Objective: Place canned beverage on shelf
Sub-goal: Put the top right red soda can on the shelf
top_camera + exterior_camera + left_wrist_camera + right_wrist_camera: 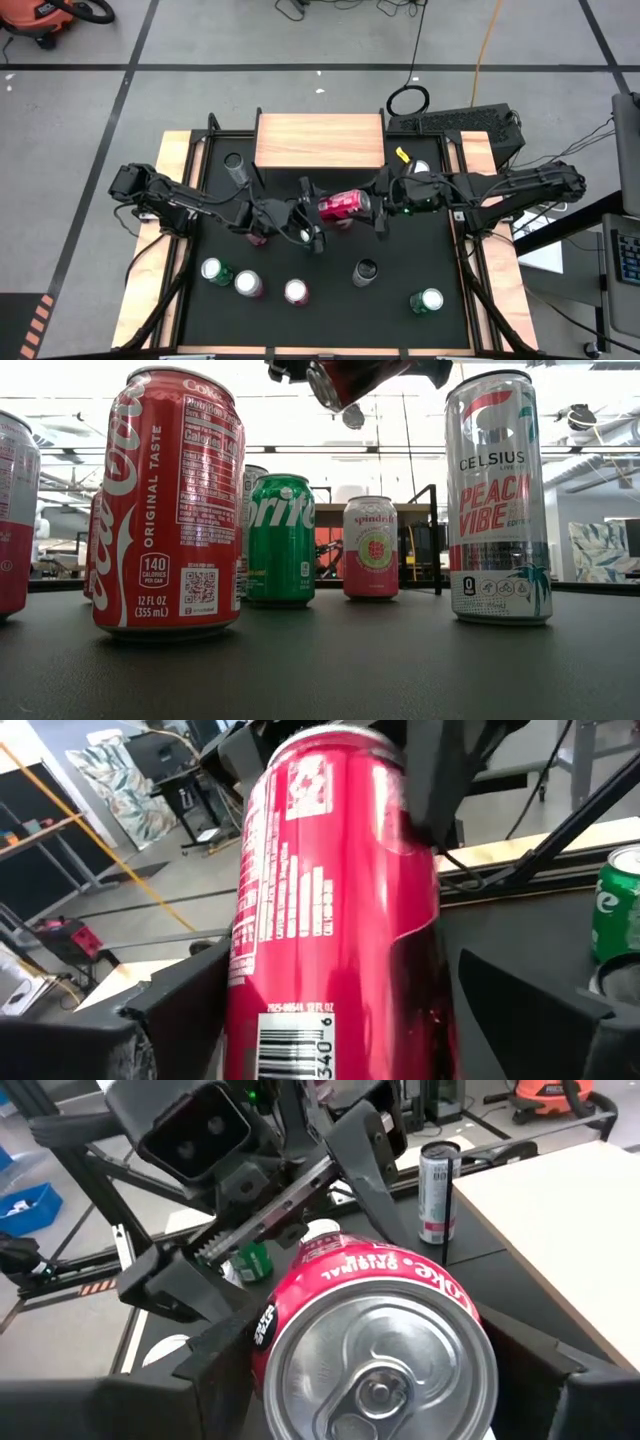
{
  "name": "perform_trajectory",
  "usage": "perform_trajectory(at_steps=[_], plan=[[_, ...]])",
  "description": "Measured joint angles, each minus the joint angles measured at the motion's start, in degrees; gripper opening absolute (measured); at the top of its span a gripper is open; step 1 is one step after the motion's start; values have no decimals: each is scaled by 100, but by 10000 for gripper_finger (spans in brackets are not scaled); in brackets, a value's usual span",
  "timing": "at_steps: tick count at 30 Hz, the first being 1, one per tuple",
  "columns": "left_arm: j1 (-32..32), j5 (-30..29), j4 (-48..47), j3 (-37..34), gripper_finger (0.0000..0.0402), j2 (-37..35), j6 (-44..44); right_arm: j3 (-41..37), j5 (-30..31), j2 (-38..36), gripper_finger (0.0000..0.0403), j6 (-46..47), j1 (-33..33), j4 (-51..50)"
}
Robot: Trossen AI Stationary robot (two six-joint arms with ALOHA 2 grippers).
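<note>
A red can (343, 204) lies on its side in the air above the black mat (440, 255) at the middle of the bench, just in front of the wooden shelf (320, 140) and not on it. The right gripper (372, 208) has its fingers clamped on the can's top end, while the left gripper (312, 215) sits at the can's other end with its fingers spread apart on either side, not gripping. About 10 more cans stand upright on the mat, among them a green can (426, 300) near the front right.
</note>
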Motion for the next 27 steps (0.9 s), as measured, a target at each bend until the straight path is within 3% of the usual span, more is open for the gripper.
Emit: perform_trajectory(at_steps=[5, 13, 27], plan=[[75, -40, 0, 0, 359, 0, -12, 0, -7, 71, 279, -87, -18, 171], [69, -63, -3, -2, 285, 0, -3, 0, -13, 90, 280, -99, -31, 159], [-106, 4, -31, -15, 291, -24, -136, 7, -223, -137, 352, -860, -20, 127]])
